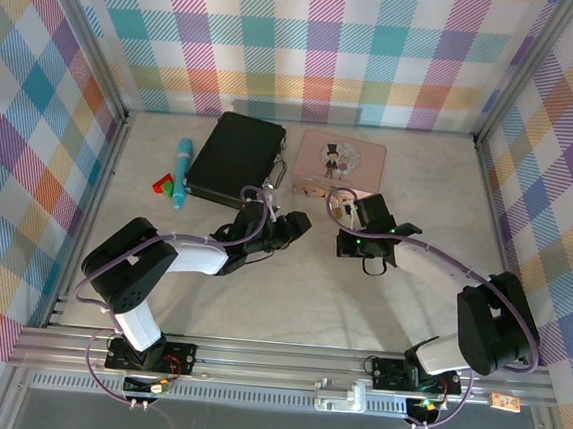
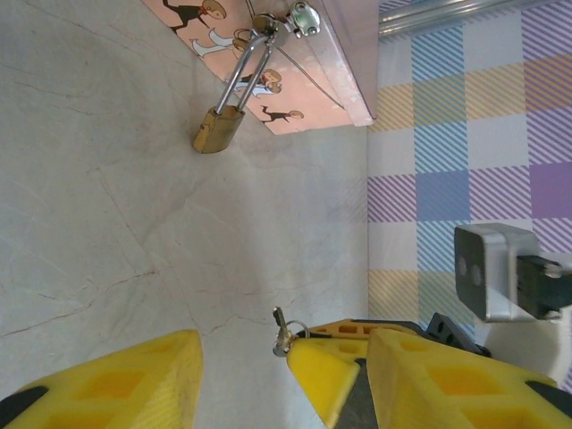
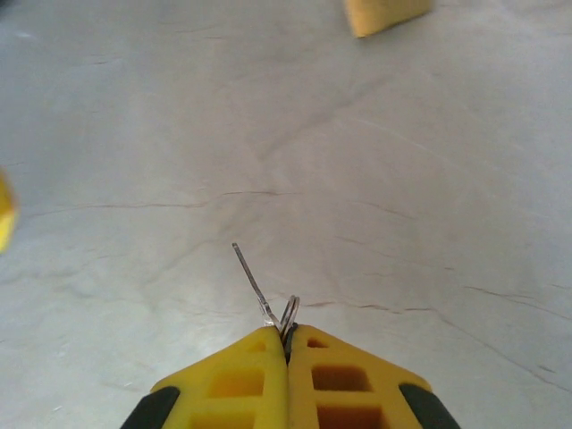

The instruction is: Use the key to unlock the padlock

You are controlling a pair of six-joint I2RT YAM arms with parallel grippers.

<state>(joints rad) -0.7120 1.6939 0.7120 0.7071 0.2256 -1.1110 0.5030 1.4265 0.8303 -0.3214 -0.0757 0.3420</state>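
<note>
The small brass padlock (image 2: 217, 130) hangs by its thin silvery shackle from the clasp of the pink picture tin (image 2: 295, 89), and it rests on the table beside the tin (image 1: 341, 162). My right gripper (image 3: 287, 335) is shut on the key (image 3: 251, 278), pinching it by its ring with the blade sticking up and to the left. In the left wrist view the key (image 2: 282, 331) juts from the right gripper's yellow tip, between the spread fingers of my open left gripper (image 2: 264, 371). The padlock lies well beyond both grippers.
A black case (image 1: 233, 158) lies left of the tin, with a teal pen (image 1: 182, 170) and a red-green piece (image 1: 162, 182) further left. Plaid walls close in the table on three sides. The two arms meet near the table's middle (image 1: 315, 235).
</note>
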